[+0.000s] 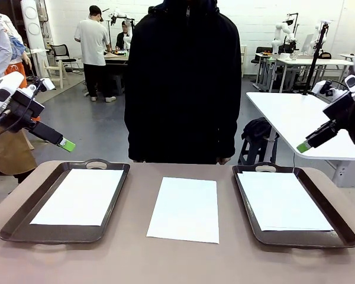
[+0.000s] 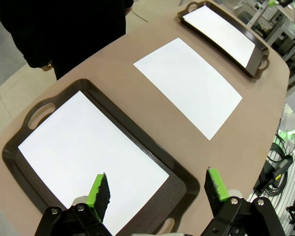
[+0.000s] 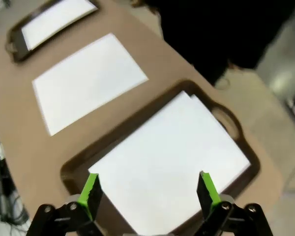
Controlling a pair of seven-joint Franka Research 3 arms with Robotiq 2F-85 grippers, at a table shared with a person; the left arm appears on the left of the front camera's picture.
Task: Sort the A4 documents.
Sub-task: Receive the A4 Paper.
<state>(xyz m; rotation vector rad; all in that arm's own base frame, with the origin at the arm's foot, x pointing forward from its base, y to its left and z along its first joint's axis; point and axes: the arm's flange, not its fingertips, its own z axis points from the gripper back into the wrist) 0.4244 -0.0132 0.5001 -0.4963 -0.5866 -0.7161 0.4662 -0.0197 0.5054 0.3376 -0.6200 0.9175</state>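
A white A4 sheet (image 1: 184, 209) lies bare on the table's middle, between two dark brown trays. The left tray (image 1: 23, 218) holds a white sheet (image 1: 81, 196); the right tray (image 1: 331, 220) holds white sheets (image 1: 281, 200), one slightly offset over another. In the left wrist view the middle sheet (image 2: 189, 83) and the left tray's sheet (image 2: 88, 150) show below my open left gripper (image 2: 157, 189). My right gripper (image 3: 150, 189) hangs open above the right tray's sheets (image 3: 172, 157). In the front view the left gripper (image 1: 66, 144) and right gripper (image 1: 305, 146) hover high at the table's sides, holding nothing.
A person in a black top (image 1: 183, 83) stands at the far edge of the brown table (image 1: 177, 260), behind the middle sheet. A white table (image 1: 296, 118) stands behind at right. Other people and benches are farther back.
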